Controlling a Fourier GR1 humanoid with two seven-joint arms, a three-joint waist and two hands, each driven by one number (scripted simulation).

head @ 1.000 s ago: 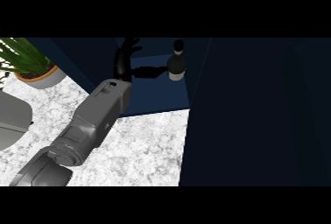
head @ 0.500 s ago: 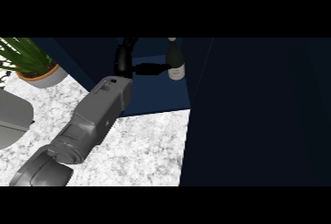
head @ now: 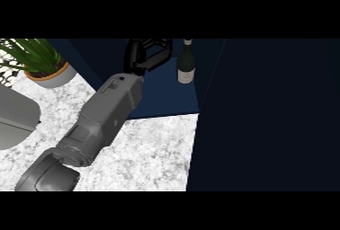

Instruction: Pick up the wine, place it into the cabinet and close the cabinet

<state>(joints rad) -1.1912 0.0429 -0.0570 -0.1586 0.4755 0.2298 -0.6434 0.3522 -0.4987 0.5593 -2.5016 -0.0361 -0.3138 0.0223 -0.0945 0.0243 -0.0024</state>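
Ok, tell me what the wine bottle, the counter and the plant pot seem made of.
Wine bottle: probably dark glass, with a pale paper-like label. Counter: mottled grey-white stone, perhaps marble or granite. Plant pot: likely ceramic, grey body, orange-brown rim.

Nothing legible is showing anywhere in the head view. The wine bottle (head: 186,63), standing inside the dark blue cabinet (head: 166,99), is carrying a pale label on its lower body, but that label is appearing only as a plain light patch, with no letters, brand or numbers coming through.
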